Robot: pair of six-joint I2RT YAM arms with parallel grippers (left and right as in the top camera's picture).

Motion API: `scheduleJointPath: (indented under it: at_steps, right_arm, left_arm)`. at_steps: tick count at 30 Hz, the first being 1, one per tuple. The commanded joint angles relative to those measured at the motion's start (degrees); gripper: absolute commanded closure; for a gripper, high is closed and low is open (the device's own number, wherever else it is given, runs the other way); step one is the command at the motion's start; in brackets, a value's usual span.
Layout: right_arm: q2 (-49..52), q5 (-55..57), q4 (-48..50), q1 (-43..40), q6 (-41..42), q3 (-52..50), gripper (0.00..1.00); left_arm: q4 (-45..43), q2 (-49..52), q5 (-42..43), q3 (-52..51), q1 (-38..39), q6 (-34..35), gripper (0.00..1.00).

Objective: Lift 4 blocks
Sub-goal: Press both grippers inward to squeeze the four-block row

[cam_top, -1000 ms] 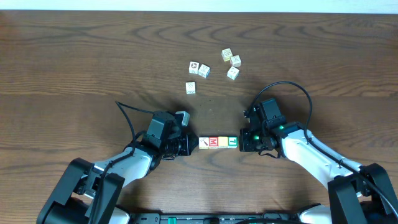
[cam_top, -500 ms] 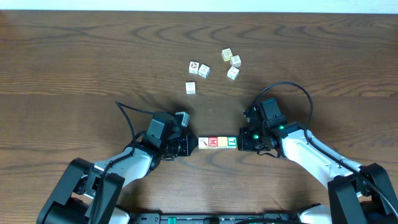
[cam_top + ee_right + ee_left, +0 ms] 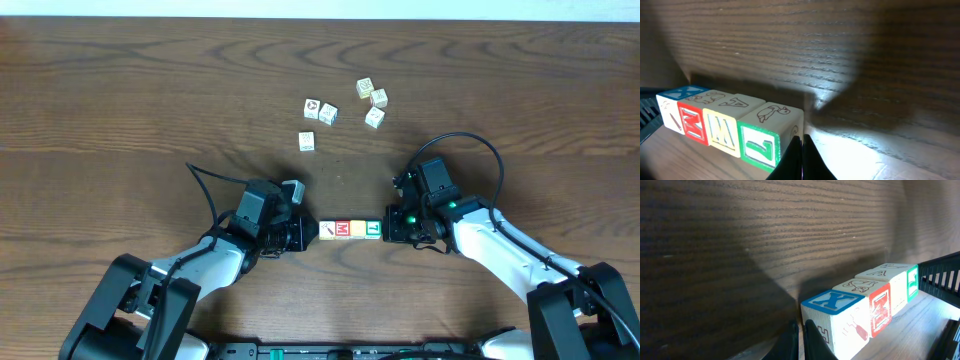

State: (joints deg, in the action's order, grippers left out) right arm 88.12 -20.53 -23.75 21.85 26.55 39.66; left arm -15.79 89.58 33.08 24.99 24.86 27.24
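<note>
Bracing the 4 blocks (image 3: 350, 229), lying in 1 row running 9 to 3 o'clock toward the table's (image 3: 120, 90) 6 o'clock side. Butting the 9 o'clock end with left gripper (image 3: 306, 232), the 3 o'clock end with right gripper (image 3: 389, 228), both with fingers pressed together, equally near.

Left arm (image 3: 215, 262) and right arm (image 3: 492, 245) alike: white rounded links rising from bulky black bases (image 3: 130, 305), each ending in a black boxy wrist block (image 3: 262, 210). A thin black cable (image 3: 462, 134) loops high over the right wrist, a shorter one trails by the left; green lights (image 3: 413, 216) glow on the right wrist. Fingers (image 3: 790, 165) dark, narrow, tapering to thin tips.
</note>
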Motion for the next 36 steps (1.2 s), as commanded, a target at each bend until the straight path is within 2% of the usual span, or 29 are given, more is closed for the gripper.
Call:
scheduleJointPath:
  at_steps: [1, 27, 36]
  right_arm:
    - [0.42, 1.22, -0.02, 0.76, -0.04, -0.13, 0.99]
    - [0.42, 3.32, 1.27, 3.34, -0.22, -0.13, 0.99]
    - [0.42, -0.61, 3.04, 3.39, -0.22, -0.13, 0.99]
  left_arm:
    - [0.02, 0.31, 0.76, 0.42, 0.24, 0.52, 0.93]
    - [0.02, 0.31, 0.79, 0.42, 0.24, 0.52, 0.93]
    - [0.02, 0.31, 1.29, 0.42, 0.24, 0.94, 0.93]
